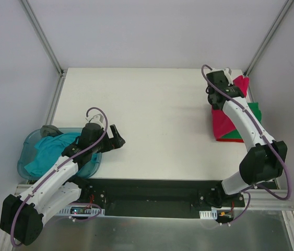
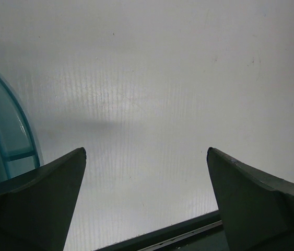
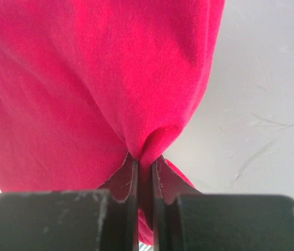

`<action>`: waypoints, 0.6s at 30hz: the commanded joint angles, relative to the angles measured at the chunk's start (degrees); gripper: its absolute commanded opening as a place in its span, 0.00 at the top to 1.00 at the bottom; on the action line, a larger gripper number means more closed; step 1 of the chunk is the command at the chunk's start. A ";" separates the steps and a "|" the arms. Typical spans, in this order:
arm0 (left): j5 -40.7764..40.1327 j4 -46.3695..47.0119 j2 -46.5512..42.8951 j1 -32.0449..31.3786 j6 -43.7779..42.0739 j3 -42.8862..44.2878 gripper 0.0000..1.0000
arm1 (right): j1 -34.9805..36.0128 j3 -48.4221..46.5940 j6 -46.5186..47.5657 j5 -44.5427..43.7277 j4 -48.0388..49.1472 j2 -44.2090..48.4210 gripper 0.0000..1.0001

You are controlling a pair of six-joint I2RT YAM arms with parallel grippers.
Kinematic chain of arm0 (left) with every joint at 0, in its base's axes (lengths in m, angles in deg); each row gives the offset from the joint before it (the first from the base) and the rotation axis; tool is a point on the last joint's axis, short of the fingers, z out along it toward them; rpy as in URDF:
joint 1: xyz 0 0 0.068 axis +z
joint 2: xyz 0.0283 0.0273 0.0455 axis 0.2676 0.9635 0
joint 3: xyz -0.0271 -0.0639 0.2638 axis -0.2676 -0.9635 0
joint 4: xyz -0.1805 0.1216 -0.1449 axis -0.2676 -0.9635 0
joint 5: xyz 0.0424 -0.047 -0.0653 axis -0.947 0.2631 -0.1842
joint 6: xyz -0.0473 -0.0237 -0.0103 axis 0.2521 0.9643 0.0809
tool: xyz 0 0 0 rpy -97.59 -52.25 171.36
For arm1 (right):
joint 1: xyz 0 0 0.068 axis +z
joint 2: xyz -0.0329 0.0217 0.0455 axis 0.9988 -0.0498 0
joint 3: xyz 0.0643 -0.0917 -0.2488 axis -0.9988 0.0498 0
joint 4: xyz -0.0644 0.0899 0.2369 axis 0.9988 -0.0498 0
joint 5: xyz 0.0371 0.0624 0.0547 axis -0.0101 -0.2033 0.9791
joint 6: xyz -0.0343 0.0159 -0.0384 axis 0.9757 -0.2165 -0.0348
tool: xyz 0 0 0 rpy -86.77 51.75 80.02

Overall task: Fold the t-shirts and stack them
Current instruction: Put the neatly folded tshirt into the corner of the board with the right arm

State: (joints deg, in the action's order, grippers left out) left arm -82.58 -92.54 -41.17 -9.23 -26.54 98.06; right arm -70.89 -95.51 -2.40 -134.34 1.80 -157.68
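- The right pincer [image 3: 145, 170] is clenched on a pinched ridge of the crimson t-shirt [image 3: 94, 78]. The cloth bunches up from between the jaws.
- The crimson t-shirt lies at the far right of the table [image 1: 152, 115], on top of the green t-shirt [image 1: 255, 110]. The green edges show at the right and near sides of the pile.
- The left pincer [image 2: 146, 154] is released, its jaws spread wide with nothing between them. It is over bare table just right of the blue tub [image 1: 22, 157].
- The teal t-shirt [image 1: 45, 154] sits crumpled in that tub at the near left, unfolded.
- Step in hand, as judged: the right arm is folding or straightening the crimson t-shirt on the pile.
- Procedure:
  - Hold the top layer only.
  - Lift just enough to free the cloth from the green one beneath.
  - Draw it across in one steady line.
  - Lower it flat so its edges meet the pile's edges, then release.
- Caution: a deep pinch could catch the green layer and drag the pile askew.
- Remaining: the teal t-shirt awaits folding and stacking.
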 commanded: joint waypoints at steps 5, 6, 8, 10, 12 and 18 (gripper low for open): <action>-0.68 -1.38 1.03 -0.03 -1.18 1.17 0.01 | -8.86 1.86 -0.06 7.07 6.30 -1.70 1.00; -0.68 -1.38 1.03 -0.03 -1.18 1.17 0.01 | -10.00 2.48 -0.15 8.30 7.70 -1.88 1.00; -0.68 -1.46 1.20 -0.03 -1.18 1.25 0.01 | -12.02 3.09 -0.23 9.28 9.64 -2.49 1.00; -0.68 -1.38 1.20 -0.03 -1.27 1.17 0.01 | -13.87 3.27 -0.15 10.07 10.79 -3.28 1.00; -0.77 -1.38 1.29 -0.03 -1.35 1.34 0.01 | -15.71 3.53 -0.23 10.42 12.20 -4.25 0.99; -0.77 -1.38 1.91 -0.03 -1.44 1.43 0.01 | -19.94 4.85 -1.46 13.49 14.22 -6.09 0.99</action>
State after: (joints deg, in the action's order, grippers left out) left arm -82.60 -92.51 -39.80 -9.25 -26.54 98.30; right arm -88.64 -90.97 -2.49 -122.45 11.90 -163.23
